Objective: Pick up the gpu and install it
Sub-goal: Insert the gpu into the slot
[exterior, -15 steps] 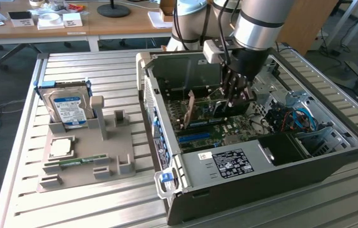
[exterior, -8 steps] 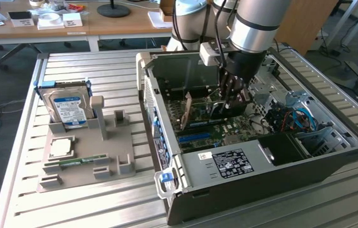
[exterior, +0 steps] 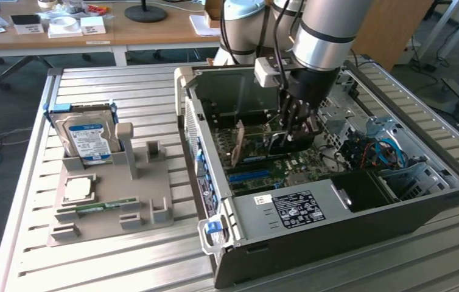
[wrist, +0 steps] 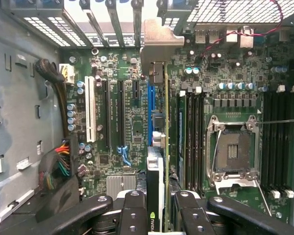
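Looking across the slatted bench [exterior: 115, 267] in the exterior view: nearest stands the open computer case [exterior: 343, 237], lower right of the frame, with the grey parts holder [exterior: 108, 222] at lower left. Deeper in, at upper centre, the arm reaches down into the case. Its tool [exterior: 294, 131] is clamped on the gpu [wrist: 155, 181], one finger against each face. The wrist view has the card on edge above the motherboard [wrist: 127, 147], just beside the blue slot [wrist: 150, 112], with its silver bracket [wrist: 157, 49] toward the case's rear openings. Whether its contacts have entered the slot cannot be told. Farthest, a wooden bench [exterior: 164, 33] crosses the top of the frame.

Likely faults: a card slightly tilted or offset would meet the slot's rim instead of its mouth. Pressure then could flex the board or make it slip between the fingers. The bracket could also catch on the rear frame.

Count: one arm, one tool, one gpu, one case, and one holder bearing one hard drive [exterior: 86, 137], one processor [exterior: 79, 187] and one RAM stick [exterior: 103, 207]. On the motherboard: one white slot [wrist: 91, 110], one blue slot, one empty processor socket [wrist: 233, 149].
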{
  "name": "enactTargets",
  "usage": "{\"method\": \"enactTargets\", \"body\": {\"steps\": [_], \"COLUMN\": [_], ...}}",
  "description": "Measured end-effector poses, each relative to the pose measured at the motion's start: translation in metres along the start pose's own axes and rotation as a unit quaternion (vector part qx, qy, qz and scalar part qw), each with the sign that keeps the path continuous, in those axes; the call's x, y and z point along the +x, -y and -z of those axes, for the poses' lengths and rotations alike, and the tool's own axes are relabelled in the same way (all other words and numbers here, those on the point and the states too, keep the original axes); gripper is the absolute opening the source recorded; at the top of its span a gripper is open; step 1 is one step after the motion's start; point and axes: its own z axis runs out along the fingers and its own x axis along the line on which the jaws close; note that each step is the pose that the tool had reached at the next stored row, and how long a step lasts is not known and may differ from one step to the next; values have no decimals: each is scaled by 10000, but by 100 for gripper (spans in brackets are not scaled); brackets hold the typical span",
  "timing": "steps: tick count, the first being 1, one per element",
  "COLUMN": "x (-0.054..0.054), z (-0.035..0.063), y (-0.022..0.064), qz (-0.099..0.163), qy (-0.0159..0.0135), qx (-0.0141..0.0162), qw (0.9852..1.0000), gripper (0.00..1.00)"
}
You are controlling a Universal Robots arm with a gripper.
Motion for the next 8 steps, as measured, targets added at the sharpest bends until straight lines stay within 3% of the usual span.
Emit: {"method": "enactTargets", "body": {"steps": [8], "x": [1], "z": [-30], "y": [-7], "qz": [-1], "qy": [1], "qx": [0], "qw": [10000], "gripper": [26]}}
